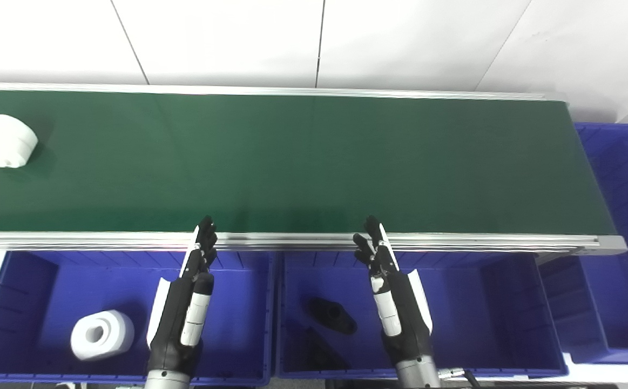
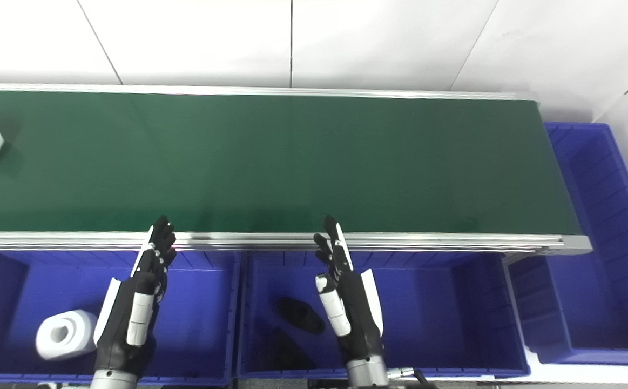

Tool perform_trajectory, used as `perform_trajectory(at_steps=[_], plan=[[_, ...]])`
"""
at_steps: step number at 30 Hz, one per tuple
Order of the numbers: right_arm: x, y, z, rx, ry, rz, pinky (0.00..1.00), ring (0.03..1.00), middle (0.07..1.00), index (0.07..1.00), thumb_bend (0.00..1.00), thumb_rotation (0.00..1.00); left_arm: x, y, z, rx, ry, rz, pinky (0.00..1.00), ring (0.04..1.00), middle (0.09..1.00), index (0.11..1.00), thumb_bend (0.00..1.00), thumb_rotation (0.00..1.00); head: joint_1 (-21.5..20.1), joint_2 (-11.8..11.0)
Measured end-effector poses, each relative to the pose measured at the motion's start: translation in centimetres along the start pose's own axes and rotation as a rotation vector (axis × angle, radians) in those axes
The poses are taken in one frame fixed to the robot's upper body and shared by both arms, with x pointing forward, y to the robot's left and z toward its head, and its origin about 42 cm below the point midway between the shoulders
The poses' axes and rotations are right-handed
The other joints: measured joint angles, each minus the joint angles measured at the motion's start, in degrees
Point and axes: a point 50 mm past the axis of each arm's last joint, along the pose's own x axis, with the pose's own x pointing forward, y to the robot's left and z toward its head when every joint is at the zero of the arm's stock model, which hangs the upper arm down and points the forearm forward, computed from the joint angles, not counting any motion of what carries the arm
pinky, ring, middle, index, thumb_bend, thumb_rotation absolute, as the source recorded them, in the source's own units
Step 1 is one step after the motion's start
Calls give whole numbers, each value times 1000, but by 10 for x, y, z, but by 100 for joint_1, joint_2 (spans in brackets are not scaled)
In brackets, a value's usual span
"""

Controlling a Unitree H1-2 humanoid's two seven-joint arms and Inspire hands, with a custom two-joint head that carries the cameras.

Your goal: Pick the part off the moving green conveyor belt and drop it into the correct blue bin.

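White part [image 1: 1,140] lying at far left of green conveyor belt [image 1: 314,162], well apart from both hands. Left hand [image 1: 187,302] and right hand [image 1: 392,300] hovering over blue bins [image 1: 270,313] at bottom, fingers [image 1: 206,229] extended, apart, holding nothing.

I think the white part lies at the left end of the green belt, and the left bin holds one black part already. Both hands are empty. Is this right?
Not quite. The left bin already holds a white part, not a black one; the left eye view shows it. The black parts lie in the middle bin. The rest stands: a white part on the belt at its left end, left robot hand and right robot hand empty.
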Motion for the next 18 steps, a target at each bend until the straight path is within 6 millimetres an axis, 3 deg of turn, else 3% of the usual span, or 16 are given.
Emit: perform_trajectory(at_steps=[18], plan=[[0, 0, 1, 0, -3, 2, 932, 948, 1000, 1000, 796, 1000, -1, -1, 0, -3, 1, -2, 1000, 1000, 1000, 1000, 627, 1000, 184, -281]])
